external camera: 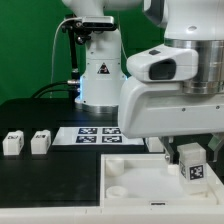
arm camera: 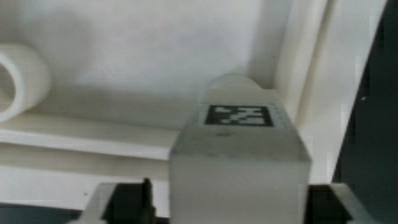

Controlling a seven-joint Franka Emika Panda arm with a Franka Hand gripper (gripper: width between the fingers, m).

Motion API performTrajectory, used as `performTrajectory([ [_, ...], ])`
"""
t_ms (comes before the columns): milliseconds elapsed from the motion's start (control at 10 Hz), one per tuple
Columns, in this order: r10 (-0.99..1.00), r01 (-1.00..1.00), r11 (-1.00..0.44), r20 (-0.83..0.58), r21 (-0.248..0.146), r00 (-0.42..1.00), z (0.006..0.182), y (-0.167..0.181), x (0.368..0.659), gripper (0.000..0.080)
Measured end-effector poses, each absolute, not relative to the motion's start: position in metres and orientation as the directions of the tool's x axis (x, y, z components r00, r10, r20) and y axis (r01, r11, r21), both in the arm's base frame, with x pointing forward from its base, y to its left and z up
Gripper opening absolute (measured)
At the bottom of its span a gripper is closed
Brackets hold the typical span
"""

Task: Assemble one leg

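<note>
My gripper [external camera: 192, 158] is closing on one white leg [external camera: 194, 172] with a black-and-white tag. The leg is at the large white panel [external camera: 125, 180], near its corner at the exterior view's right. In the wrist view the leg [arm camera: 240, 150] fills the space between the dark fingers [arm camera: 146, 203], its tag facing the camera, and my gripper [arm camera: 244, 205] is closing on both of its sides. The panel's raised rim [arm camera: 311, 70] runs just beside the leg. Whether the leg touches the panel is hidden. Two more legs [external camera: 12, 144] [external camera: 40, 143] stand on the black table at the exterior view's left.
The marker board [external camera: 98, 133] lies behind the panel, in front of the arm's white base [external camera: 97, 75]. A round socket [arm camera: 15, 85] of the panel shows in the wrist view. The arm's bulk hides the table at the exterior view's right.
</note>
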State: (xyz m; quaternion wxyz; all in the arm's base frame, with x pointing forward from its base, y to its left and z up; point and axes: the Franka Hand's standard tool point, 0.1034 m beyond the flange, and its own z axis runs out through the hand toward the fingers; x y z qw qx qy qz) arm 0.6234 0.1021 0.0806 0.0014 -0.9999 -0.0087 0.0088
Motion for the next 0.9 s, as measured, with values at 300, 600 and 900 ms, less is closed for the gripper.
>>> performTrajectory([
  [300, -0.285, -0.285, -0.958, -0.018, 0.003, 0.958, 0.0801, 0.1023, 0.6232, 0.0296],
  [600, -0.661, -0.661, -0.750, 0.008, -0.030, 0.750, 0.0791, 0.1032, 0.6274, 0.0295],
  [900, -0.939, -0.934, -0.343, 0.001, -0.100, 0.344, 0.0774, 0.1089, 0.6275, 0.0295],
])
